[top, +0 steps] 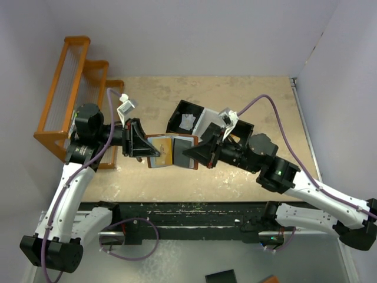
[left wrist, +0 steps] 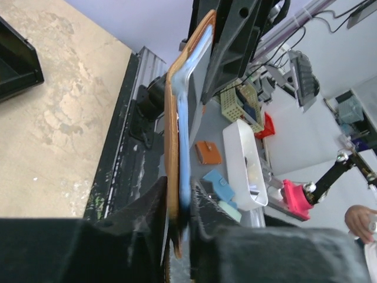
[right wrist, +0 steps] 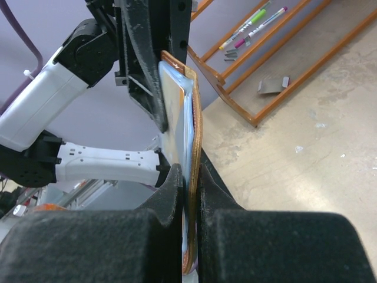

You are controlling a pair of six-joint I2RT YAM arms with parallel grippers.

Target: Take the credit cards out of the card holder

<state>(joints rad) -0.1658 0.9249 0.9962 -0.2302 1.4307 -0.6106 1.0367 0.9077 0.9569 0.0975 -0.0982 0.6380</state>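
Top external shows me the card holder (top: pixel 171 150) held open; left gripper (top: pixel 152 154) pinches one edge, right gripper (top: pixel 188 152) the other.

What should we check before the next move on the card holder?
1. Right jaws shut on card holder: ok.
2. Left jaws gripping its opposite edge: ok.
3. Holder spread open between the arms: ok.
4. Credit cards out: not ok, gold one sits inside.
5. Card edge exposed to pinch: cannot tell.
6. Right arm's clearance over the tray: cannot tell.
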